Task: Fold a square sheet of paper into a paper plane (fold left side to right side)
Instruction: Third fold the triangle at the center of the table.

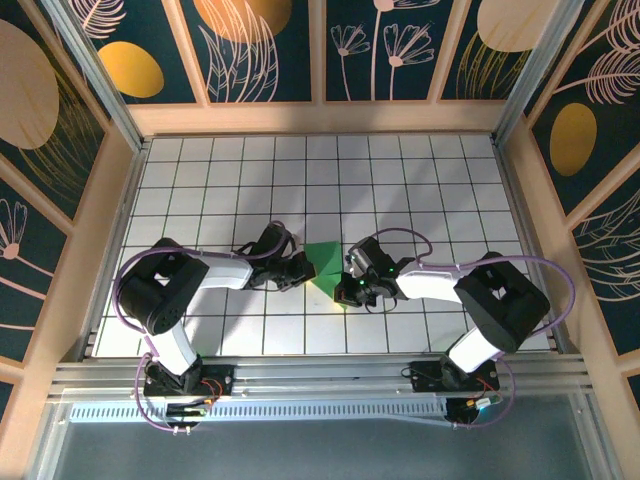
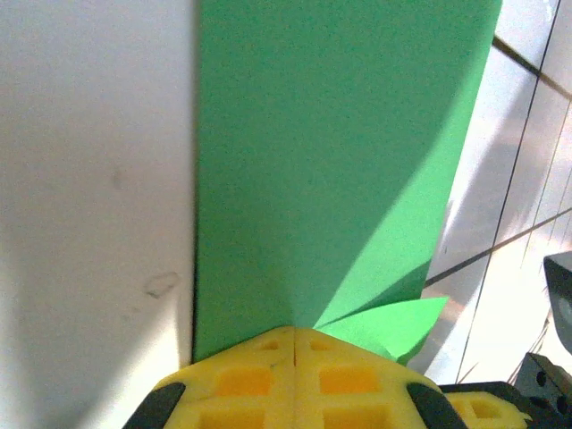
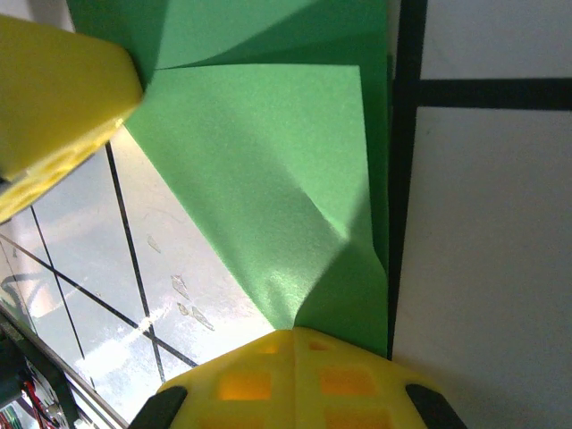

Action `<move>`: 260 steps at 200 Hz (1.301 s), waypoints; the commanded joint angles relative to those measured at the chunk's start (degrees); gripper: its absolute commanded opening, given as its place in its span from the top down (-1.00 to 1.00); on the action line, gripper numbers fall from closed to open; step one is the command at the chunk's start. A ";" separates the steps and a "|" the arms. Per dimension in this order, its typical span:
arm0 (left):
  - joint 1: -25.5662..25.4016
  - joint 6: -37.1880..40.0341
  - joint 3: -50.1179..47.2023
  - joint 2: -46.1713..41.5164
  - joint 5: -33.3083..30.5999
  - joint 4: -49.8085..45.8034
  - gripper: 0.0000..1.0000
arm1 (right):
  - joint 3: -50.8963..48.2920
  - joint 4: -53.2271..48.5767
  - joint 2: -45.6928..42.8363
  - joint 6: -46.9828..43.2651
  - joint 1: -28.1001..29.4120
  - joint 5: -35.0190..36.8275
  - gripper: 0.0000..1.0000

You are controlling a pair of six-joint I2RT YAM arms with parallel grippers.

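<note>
Bright green square sheet of thin paper (image 1: 323, 260), partly folded and creased, lying about midway across white gridded table (image 1: 220, 170), between both arms. From above, wedge-shaped: broad edge toward far side, tapering toward near right, long axis slanted likewise. At left side, yellow left fingers (image 2: 241, 380), closed fully but empty. Clamped at narrow near end by yellow right fingers (image 3: 241, 384), closed on it.

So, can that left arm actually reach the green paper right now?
Yes, it looks so: the left pincer is shut at the paper's edge, with nothing in between. The right pincer grips the paper, from the other side.
</note>
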 commanded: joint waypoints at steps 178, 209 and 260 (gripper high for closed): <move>-4.58 6.73 2.65 -4.32 -0.97 -3.65 1.00 | -1.80 -9.36 3.42 -0.48 -0.24 4.88 1.00; -4.57 6.80 4.44 -2.29 -1.92 -5.28 1.00 | -2.06 -9.18 3.34 -0.32 -0.24 4.87 1.00; -4.54 7.04 5.01 0.41 -2.82 -8.13 1.00 | -1.71 -8.83 3.31 -0.37 -0.24 4.43 1.00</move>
